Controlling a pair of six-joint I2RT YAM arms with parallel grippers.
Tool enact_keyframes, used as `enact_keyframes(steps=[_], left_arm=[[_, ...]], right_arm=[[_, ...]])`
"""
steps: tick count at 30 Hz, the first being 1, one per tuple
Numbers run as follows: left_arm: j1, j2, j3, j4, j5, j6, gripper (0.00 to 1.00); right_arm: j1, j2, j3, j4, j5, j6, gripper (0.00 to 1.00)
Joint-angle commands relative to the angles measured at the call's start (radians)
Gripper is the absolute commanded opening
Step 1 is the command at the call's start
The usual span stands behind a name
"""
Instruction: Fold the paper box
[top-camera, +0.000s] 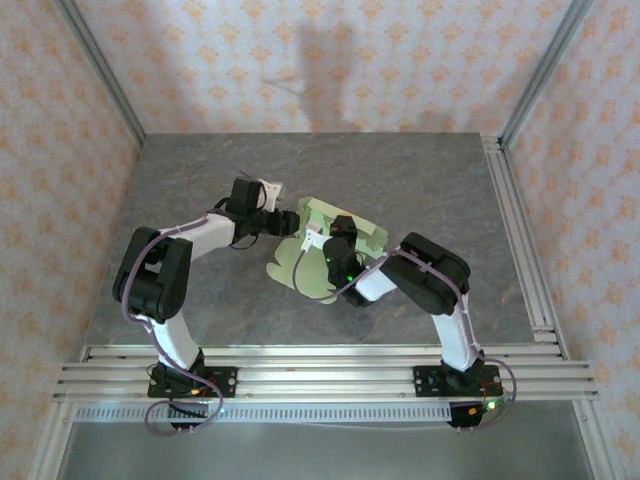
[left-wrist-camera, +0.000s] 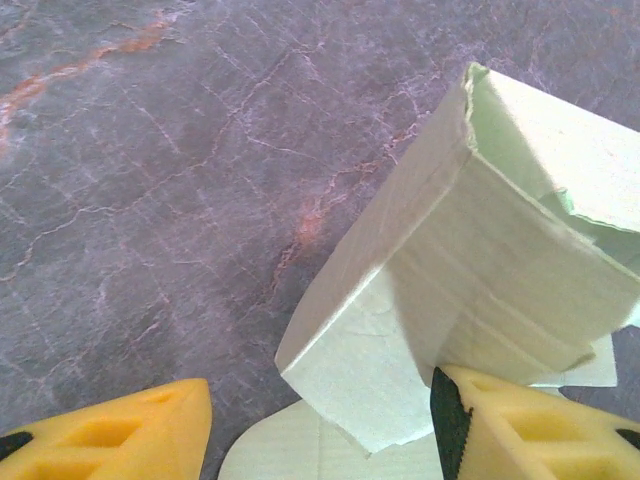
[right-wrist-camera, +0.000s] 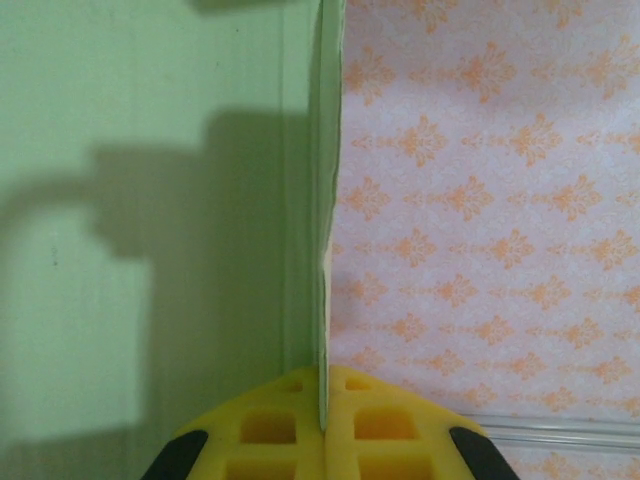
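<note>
The paper box (top-camera: 305, 268) is a pale green die-cut card, partly folded, held up off the middle of the grey table (top-camera: 420, 180). My right gripper (top-camera: 338, 232) is shut on it; in the right wrist view its yellow fingers (right-wrist-camera: 290, 425) pinch the edge of an upright green panel (right-wrist-camera: 150, 250). My left gripper (top-camera: 288, 222) reaches in from the left. In the left wrist view it is open (left-wrist-camera: 322, 400), with a folded flap of the paper box (left-wrist-camera: 500, 250) between its fingers. The right-hand finger (left-wrist-camera: 530, 425) touches the card, and the other finger (left-wrist-camera: 120, 435) stands apart from it.
Aluminium rails (top-camera: 320, 365) run along the near edge, where both arm bases are bolted. Another rail (top-camera: 520, 230) lines the table's right side. Orange-patterned walls (top-camera: 330, 60) close in the back and both sides.
</note>
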Motion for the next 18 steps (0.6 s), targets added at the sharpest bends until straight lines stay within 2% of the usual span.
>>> enact_keyframes(steps=[1,6,8,18], left_arm=[[-0.017,0.026,0.039,-0.03,-0.016,0.058,0.59],[-0.026,0.038,0.045,-0.043,-0.016,0.066,0.56],[-0.028,0.046,0.049,-0.045,-0.009,0.068,0.5],[-0.038,0.077,0.067,-0.05,-0.013,0.067,0.45]], right_arm=[[0.013,-0.036,-0.015,-0.06,-0.013,0.035,0.0],[0.013,-0.039,-0.01,-0.076,-0.018,0.038,0.0],[0.015,-0.039,-0.006,-0.08,-0.019,0.041,0.0],[0.018,-0.061,0.001,-0.12,-0.036,0.056,0.0]])
